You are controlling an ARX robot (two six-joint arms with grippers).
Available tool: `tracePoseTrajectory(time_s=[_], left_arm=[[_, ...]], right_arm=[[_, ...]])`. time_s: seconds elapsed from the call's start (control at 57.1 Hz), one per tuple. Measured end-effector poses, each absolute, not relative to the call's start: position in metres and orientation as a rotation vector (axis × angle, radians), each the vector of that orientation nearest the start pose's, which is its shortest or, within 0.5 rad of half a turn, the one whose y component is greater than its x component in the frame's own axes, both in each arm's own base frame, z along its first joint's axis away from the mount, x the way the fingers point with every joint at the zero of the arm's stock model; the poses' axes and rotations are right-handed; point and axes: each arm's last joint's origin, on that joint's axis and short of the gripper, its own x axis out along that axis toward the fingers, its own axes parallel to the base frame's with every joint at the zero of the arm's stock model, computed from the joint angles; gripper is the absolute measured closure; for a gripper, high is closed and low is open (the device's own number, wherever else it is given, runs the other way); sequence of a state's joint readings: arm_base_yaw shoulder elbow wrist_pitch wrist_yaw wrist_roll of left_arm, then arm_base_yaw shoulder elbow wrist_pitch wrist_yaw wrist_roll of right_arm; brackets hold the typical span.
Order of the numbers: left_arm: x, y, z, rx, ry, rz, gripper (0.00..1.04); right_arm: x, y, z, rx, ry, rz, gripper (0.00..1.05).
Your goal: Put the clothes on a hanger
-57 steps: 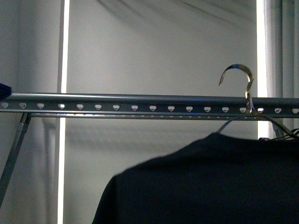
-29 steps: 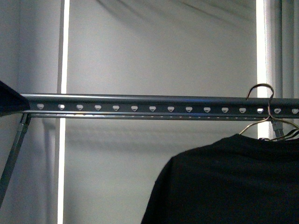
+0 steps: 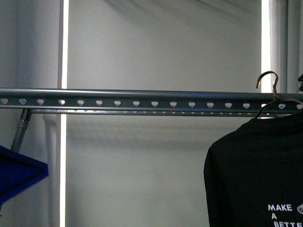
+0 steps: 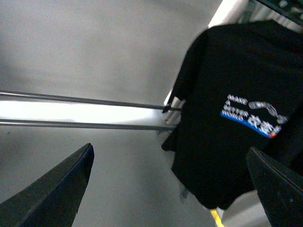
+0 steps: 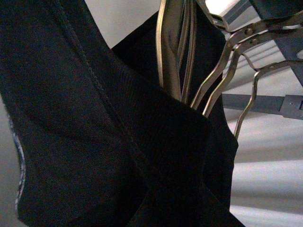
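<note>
The black T-shirt (image 3: 251,175) hangs at the lower right of the front frame, with its white print "MAKE A BETTER" near the corner. It sits on a wire hanger (image 3: 274,94) whose hook rises above the grey rail (image 3: 142,100) at the far right. The top of the hook stands clearly higher than the rail, so I judge it is not yet seated. Whether it touches the rail I cannot tell. The long axis of the shirt runs straight down from the hook. The left gripper (image 4: 169,150) has its jaws spread wide with nothing between them, and the shirt is well apart beyond them. The right wrist camera is close against black fabric (image 5: 85,118) and a bundle of metal hangers (image 5: 208,90). The right jaws show only dimly, close together on the black fabric. The right arm is the nearer one, and settling the hook on the rail looks to be its job.
</note>
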State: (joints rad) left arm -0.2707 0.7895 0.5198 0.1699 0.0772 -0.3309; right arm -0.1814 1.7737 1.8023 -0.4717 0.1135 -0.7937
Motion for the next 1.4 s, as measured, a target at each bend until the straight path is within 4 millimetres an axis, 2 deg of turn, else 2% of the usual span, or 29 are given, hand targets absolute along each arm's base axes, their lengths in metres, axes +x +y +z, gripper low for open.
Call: tracePoseTrajectory(time_s=[0.228,0.613,0.771,0.998,1.156,1.208,1.296,1.401], left_arm=[[0.167,-0.061,0.274,-0.231,0.136,-0.442,0.07],[0.166,-0.054,0.278,-0.202,0.098,-0.473,0.07],[0.168,-0.052,0.278,-0.202,0.101,-0.472,0.07],[0.172,-0.055,0.274,-0.192,0.120,-0.459,0.07],[0.174,-0.056,0.273,-0.181,0.126,-0.461,0.07],[0.174,-0.056,0.273,-0.180,0.127,-0.461,0.07],[0.177,-0.055,0.272,-0.178,0.131,-0.451,0.07],[0.181,-0.053,0.269,-0.176,0.142,-0.431,0.07]], right_arm=[[0.419,-0.068,0.400,-0.743,0.554,-0.135,1.02],[0.459,-0.036,0.393,-0.765,0.615,-0.162,1.02],[0.461,-0.024,0.389,-0.764,0.593,-0.148,1.02],[0.456,-0.012,0.339,-0.772,0.644,-0.078,1.02],[0.442,-0.012,0.335,-0.754,0.592,-0.055,1.02],[0.437,-0.011,0.334,-0.749,0.569,-0.043,0.96],[0.420,-0.008,0.333,-0.692,0.488,0.016,0.79],[0.387,-0.004,0.344,-0.566,0.309,0.097,0.58]])
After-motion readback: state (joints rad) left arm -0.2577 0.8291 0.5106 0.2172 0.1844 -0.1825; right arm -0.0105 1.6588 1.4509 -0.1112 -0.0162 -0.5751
